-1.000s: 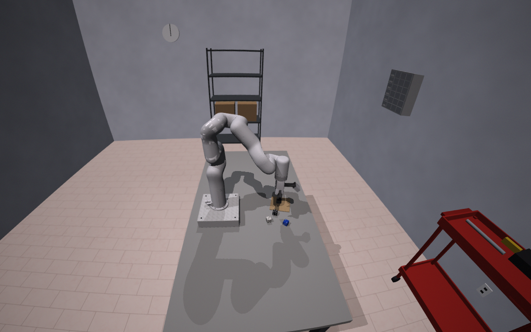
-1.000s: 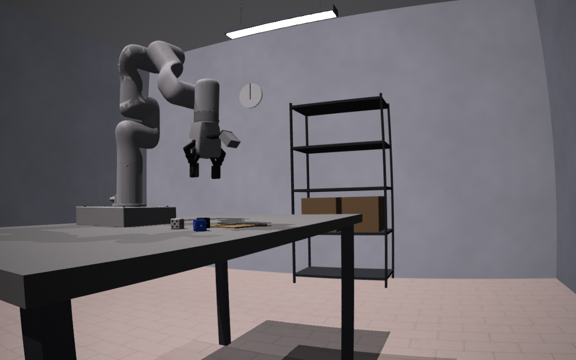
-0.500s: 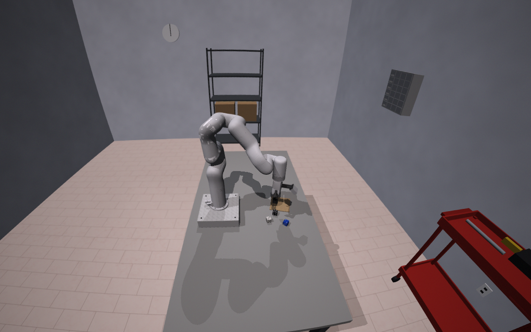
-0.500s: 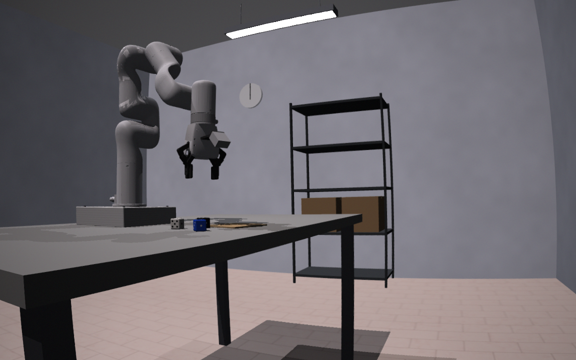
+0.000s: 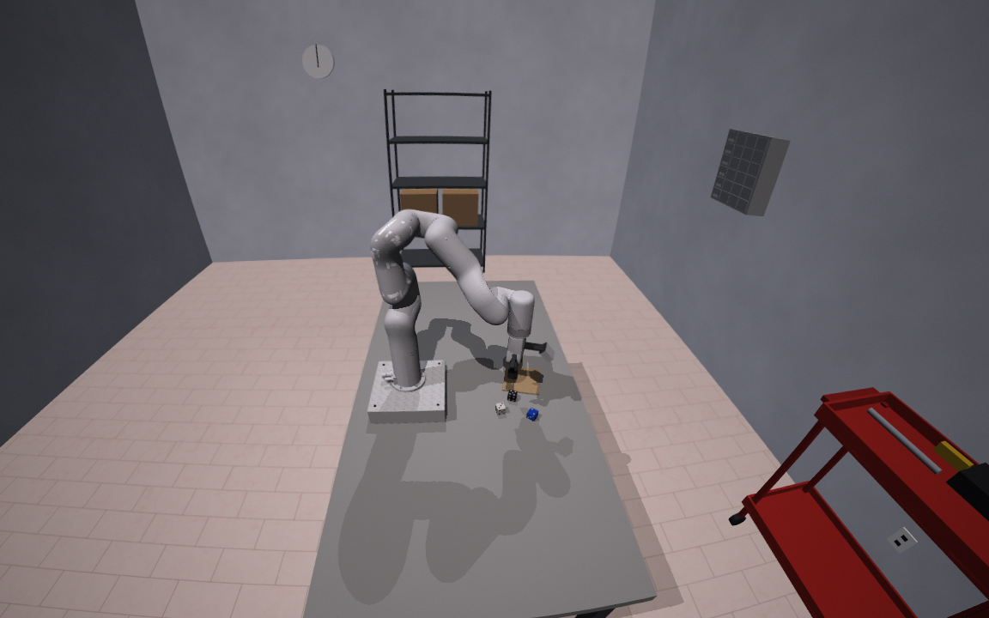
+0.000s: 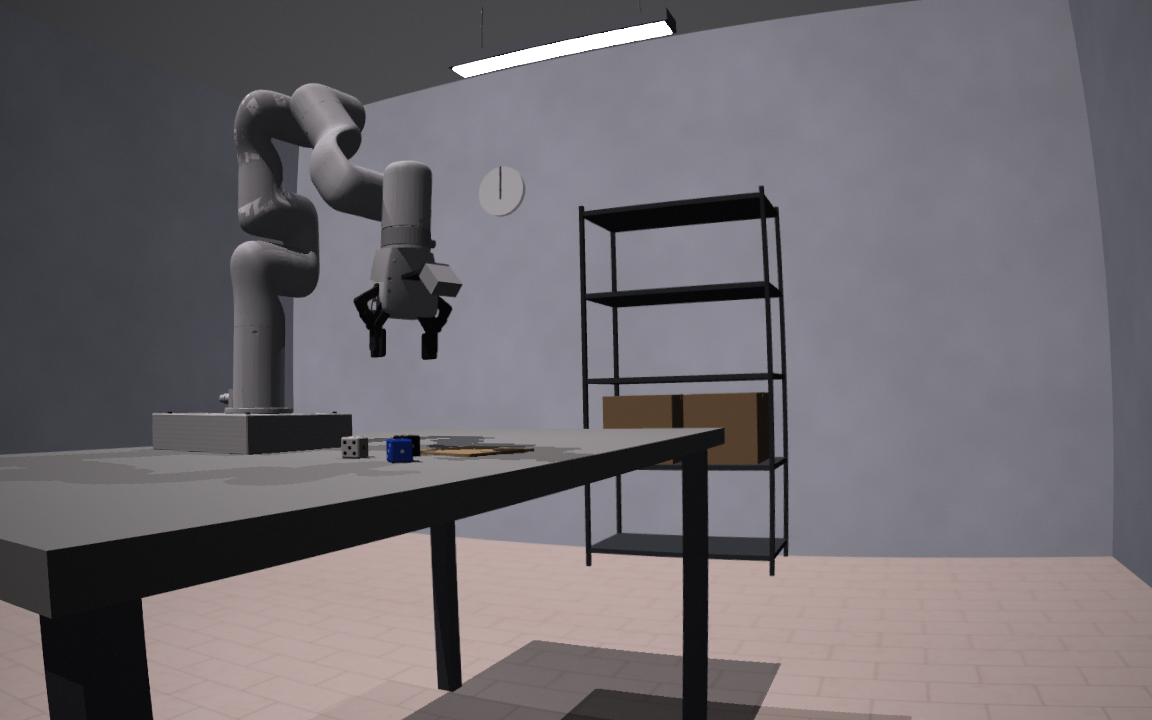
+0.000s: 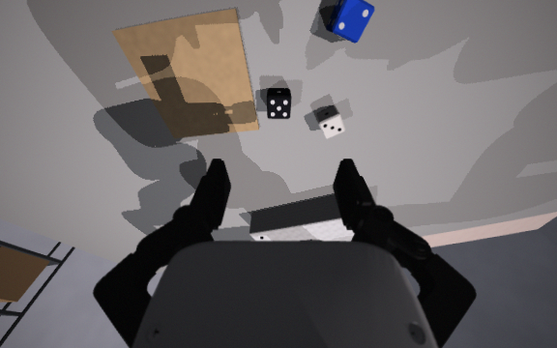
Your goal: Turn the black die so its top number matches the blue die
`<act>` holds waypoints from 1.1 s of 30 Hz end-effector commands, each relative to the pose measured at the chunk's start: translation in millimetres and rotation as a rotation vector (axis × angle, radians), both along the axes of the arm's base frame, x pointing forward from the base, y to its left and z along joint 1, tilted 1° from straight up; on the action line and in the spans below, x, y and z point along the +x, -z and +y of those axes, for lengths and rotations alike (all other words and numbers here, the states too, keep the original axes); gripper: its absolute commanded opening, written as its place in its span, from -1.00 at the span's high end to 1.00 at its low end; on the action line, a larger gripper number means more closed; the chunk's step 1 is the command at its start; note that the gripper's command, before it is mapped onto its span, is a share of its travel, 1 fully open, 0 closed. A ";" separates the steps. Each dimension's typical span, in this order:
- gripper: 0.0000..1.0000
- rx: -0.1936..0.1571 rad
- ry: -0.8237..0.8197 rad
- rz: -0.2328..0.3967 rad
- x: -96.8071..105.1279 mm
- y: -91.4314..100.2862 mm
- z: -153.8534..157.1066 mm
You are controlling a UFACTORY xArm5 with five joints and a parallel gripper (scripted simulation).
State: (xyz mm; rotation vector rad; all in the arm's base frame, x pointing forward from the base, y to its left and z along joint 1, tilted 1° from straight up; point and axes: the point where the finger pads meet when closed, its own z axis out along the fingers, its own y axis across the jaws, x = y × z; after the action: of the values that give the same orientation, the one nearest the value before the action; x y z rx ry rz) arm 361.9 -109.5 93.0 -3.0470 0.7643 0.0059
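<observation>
The black die (image 5: 512, 395) (image 7: 278, 104) lies on the table just beside the mat, not on it; its top shows five pips in the wrist view. In the exterior view it is partly hidden behind the blue die. The blue die (image 5: 531, 414) (image 6: 398, 450) (image 7: 353, 20) shows two pips on top. The white die (image 5: 500, 408) (image 6: 354, 446) (image 7: 332, 125) shows three pips on top. The tan mat (image 5: 530, 387) (image 6: 473, 452) (image 7: 220, 53) lies flat. My gripper (image 6: 403, 345) (image 7: 281, 172) is open and empty, high above the table.
The robot's base plate (image 5: 428, 399) (image 6: 294, 429) stands on the grey table (image 5: 482, 553) (image 6: 204, 510) on the arm's side of the dice. Shadows of the arm fall across the mat and table. A shelf rack (image 5: 438, 140) and a red cart (image 5: 805, 530) stand away from the table.
</observation>
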 end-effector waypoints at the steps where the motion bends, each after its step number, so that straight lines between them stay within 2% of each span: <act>1: -1.00 -0.001 -0.109 -0.003 1.4 2.2 -0.2; 3: -1.00 -0.001 -0.202 -0.004 1.6 5.0 -0.1; 8: -1.00 -0.001 -0.266 -0.004 1.7 7.0 0.0; 10: -1.00 0.000 -0.376 -0.004 1.9 10.2 0.1; 22: -1.00 0.000 -0.703 -0.004 2.2 20.0 0.7; 25: -1.00 0.000 -0.723 -0.004 2.2 20.6 0.7; 26: -1.00 0.000 -0.807 -0.004 2.3 23.1 0.8; 33: -1.00 0.000 -0.972 -0.004 2.3 28.0 1.2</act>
State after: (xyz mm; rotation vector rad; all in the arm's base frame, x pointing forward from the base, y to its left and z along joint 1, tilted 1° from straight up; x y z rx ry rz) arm 362.8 -108.2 67.4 -3.0901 -0.5562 0.0056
